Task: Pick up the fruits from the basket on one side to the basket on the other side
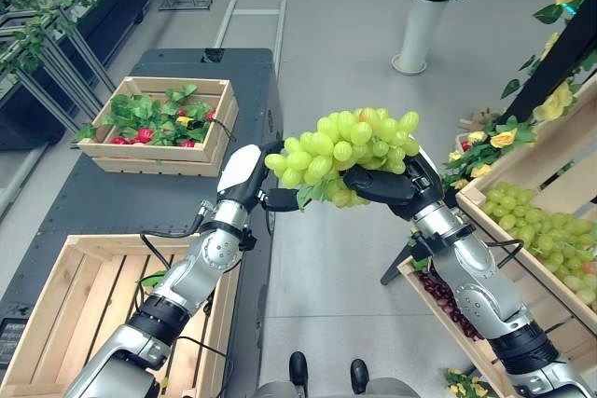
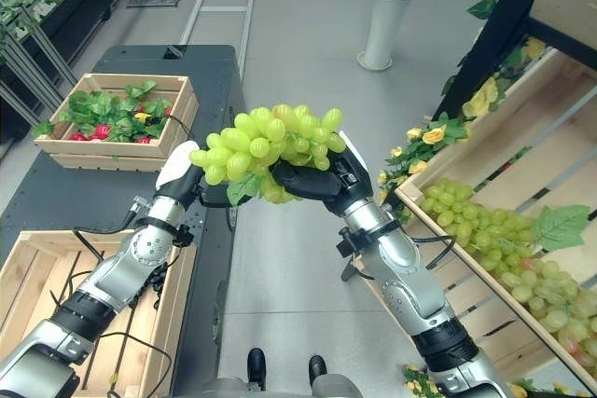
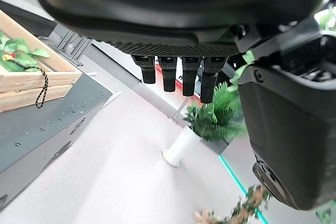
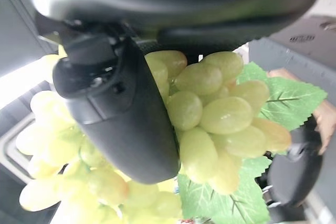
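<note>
Surface: a dark grey metal surface runs along the robot's left side, carrying two wooden crates.
Room: pale grey floor; a white tall planter with a green plant stands well ahead; yellow artificial roses with leaves trail along the wooden shelf on the robot's right.
Fruit: a bunch of light green grapes with a green fabric leaf is held up in the air between the two arms, above the floor and clear of every crate.
Fruit axis: the bunch lies roughly level, its long axis running left to right, the narrower end toward the left hand; the leaf hangs from its underside.
Right hand: the dark right hand is under the bunch with fingers and thumb curled round it, as the right wrist view shows.
Left hand: the dark left hand with a white thumb cover is just beside the bunch's narrow end; its fingers are spread open and the left wrist view shows nothing in them.
Far crate: a pale wooden crate holds green leaves and small red fruits.
Near crate: a slatted wooden crate close to the left arm, with bare slats visible.
Right-side bin: a sloped wooden bin holds more loose green grape bunches; a lower tray holds dark red grapes.
</note>
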Robot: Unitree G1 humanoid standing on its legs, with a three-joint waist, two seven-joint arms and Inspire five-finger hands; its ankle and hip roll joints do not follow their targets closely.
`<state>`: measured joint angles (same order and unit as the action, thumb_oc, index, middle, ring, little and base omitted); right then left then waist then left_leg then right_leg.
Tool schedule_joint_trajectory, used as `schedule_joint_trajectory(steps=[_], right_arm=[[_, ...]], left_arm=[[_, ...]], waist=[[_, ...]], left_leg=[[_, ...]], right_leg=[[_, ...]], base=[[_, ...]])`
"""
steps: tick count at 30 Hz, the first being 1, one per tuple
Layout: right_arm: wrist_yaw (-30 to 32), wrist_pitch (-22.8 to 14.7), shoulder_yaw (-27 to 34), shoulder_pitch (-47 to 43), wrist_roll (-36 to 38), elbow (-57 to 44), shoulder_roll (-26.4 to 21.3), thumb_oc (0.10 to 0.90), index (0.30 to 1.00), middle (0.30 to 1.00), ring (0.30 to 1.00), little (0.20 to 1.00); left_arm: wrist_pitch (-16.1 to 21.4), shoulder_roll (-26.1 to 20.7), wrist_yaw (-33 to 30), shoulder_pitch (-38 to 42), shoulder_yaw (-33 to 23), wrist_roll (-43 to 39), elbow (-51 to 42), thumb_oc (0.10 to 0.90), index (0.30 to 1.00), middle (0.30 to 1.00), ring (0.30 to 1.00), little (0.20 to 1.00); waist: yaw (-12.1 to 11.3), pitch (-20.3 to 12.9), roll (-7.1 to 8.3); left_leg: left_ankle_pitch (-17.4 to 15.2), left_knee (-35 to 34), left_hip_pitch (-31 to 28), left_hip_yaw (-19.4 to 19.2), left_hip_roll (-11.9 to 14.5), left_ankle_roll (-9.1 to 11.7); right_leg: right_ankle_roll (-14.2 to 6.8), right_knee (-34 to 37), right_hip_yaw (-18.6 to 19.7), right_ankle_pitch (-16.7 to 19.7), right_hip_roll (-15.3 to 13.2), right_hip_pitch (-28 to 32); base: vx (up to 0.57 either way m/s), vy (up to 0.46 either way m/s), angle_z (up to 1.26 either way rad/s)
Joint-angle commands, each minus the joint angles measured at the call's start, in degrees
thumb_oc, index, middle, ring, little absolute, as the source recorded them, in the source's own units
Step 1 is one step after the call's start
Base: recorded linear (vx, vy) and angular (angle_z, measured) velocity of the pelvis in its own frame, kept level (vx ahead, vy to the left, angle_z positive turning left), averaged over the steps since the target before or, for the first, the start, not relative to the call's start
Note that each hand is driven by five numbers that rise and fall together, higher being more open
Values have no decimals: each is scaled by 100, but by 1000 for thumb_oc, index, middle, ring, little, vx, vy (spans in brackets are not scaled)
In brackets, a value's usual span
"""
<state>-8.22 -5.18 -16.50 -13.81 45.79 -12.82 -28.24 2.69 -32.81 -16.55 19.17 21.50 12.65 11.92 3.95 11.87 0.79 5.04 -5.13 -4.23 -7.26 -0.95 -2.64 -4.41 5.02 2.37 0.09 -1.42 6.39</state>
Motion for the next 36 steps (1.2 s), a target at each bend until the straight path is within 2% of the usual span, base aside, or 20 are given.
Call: schedule_joint_trajectory(steps=[1, 4, 11, 13, 21, 29, 36], right_arm=[[-430, -864, 732, -390, 687, -936, 414, 400, 300, 300, 300, 300], [-487, -758, 797, -398, 807, -1119, 392, 400, 300, 300, 300, 300], [-622, -849, 1138, -326, 889, -1616, 282, 400, 300, 300, 300, 300], [-579, -939, 1283, -289, 793, -1684, 224, 400, 300, 300, 300, 300], [-542, -921, 1933, -101, 322, -1776, -10, 400, 300, 300, 300, 300], [-178, -439, 2689, 114, -369, -1325, -466, 400, 300, 300, 300, 300], [452, -108, 2819, 74, -1026, -522, -1071, 400, 300, 300, 300, 300]], left_arm=[[285, 243, -474, 343, -259, 5, 333, 800, 900, 900, 900, 900], [227, 302, -394, 266, -257, -39, 342, 800, 900, 900, 900, 900], [204, 349, -392, 136, -253, 8, 342, 800, 900, 900, 900, 900], [251, 333, -350, 96, -248, 34, 333, 800, 900, 900, 900, 900], [359, 324, -305, 86, -197, 144, 436, 800, 900, 900, 900, 900], [468, 411, -492, 134, 29, 82, 700, 800, 900, 900, 900, 900], [507, 392, -676, 148, 225, -39, 889, 800, 900, 900, 900, 900]], waist=[[13, -763, 16], [31, -750, 14], [109, -707, 31], [142, -703, 26], [337, -670, 18], [626, -654, 24], [726, -643, 122]], left_leg=[[-924, 48, -239, 89, -182, 27], [-942, 48, -257, 81, -177, 21], [-982, 56, -275, 26, -155, 23], [-995, 61, -282, 11, -151, 22], [-1055, 77, -345, -133, -132, 3], [-1079, 30, -415, -301, -107, 6], [-1129, 27, -472, -351, -102, -10]], right_leg=[[-84, -225, -196, -36, 141, -286], [-77, -245, -168, -58, 155, -285], [-78, -264, -99, -67, 181, -299], [-79, -273, -71, -73, 193, -302], [-105, -336, 70, -70, 218, -333], [-170, -312, 304, 12, 263, -382], [-211, -305, 357, 2, 284, -360]], base=[[1, 13, -8], [11, 11, -7], [2, 1, -1], [17, 31, -9], [18, 42, -12], [15, 44, -16], [26, 19, -15]])
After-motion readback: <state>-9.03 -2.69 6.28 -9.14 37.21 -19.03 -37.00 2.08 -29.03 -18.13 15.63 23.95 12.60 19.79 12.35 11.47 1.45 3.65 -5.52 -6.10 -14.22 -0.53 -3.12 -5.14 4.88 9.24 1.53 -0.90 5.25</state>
